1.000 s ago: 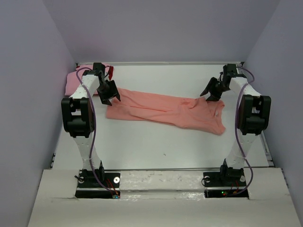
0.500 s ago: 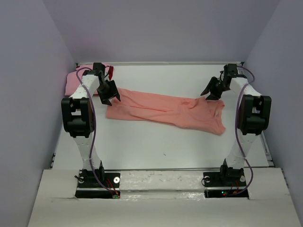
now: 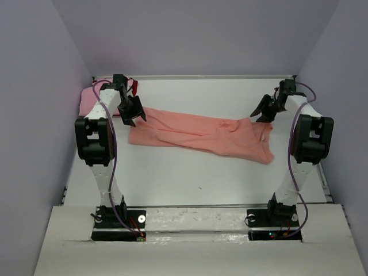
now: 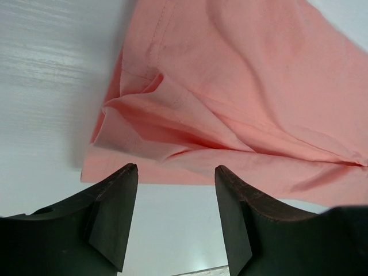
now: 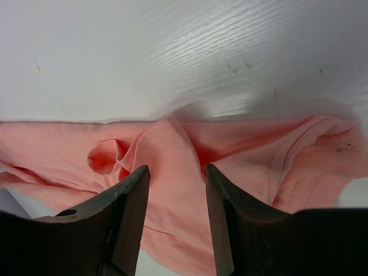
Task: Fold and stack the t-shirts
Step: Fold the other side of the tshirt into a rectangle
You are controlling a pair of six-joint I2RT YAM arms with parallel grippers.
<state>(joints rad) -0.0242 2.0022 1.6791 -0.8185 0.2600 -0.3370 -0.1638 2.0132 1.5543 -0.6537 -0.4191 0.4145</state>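
Out past the left jaws, in the far left corner of the tabletop (image 3: 190,178), a lighter pink t-shirt (image 3: 87,99) lies folded flat. A sliver of dark red t-shirt (image 3: 134,88) sits just beside it, too small to tell more.

The left jaws stand wide with nothing between them, poised over the left end of the salmon-orange t-shirt (image 3: 201,133). In the left wrist view, that shirt's (image 4: 241,86) creased corner lies just ahead of the tips, with bare tabletop (image 4: 46,69) to their left.

The shirt runs as one long rumpled band from the left jaws across to the right jaws.

The right jaws also stand apart and clamp nothing, above the shirt's far right edge. In the right wrist view, the cloth (image 5: 172,155) shows through the gap, a stitched hem lies off to their right, and bare tabletop (image 5: 172,46) lies ahead.
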